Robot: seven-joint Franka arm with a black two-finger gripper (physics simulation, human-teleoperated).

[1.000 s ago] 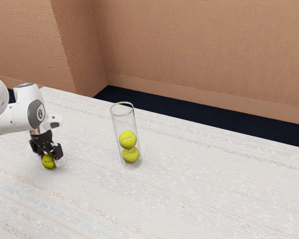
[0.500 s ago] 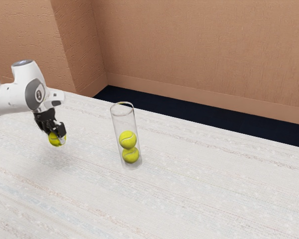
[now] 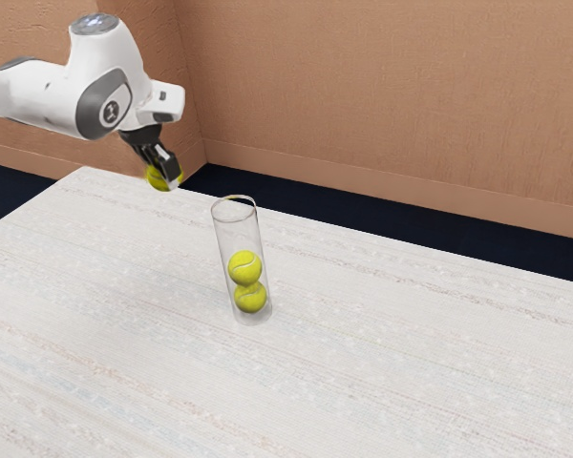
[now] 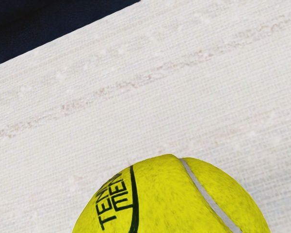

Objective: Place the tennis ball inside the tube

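While our white arm (image 3: 48, 95) comes in from between nine and ten o'clock of the exterior view, our black gripper (image 3: 165, 175) points down toward about five o'clock. We have the tennis ball (image 3: 157, 179) gripped between our two fingers (image 3: 171, 170), which are closed on its sides. This ball is held up in the air, above the pale table (image 3: 382, 363), and it is outside the tube (image 3: 225, 239).

In the wrist view the same ball is large and close to our hand, with dark letters, a dark curved line and one whitish seam. Behind it we see the woven surface of the table with a thin brownish streak, and then the dark floor (image 4: 34, 26) past the table's edge.

To the right of our gripper in the exterior view, the clear tube stands on the table. Its round open mouth is near our held ball, about at four o'clock from it, and they are apart. Inside the tube we see two more balls, in its lower part: the upper ball (image 3: 244, 268) rests on the lower ball (image 3: 251, 298), a bit toward eleven o'clock from it.

Farther right, toward one o'clock, there is the brownish-orange wall (image 3: 411, 105), behind the table and the floor.
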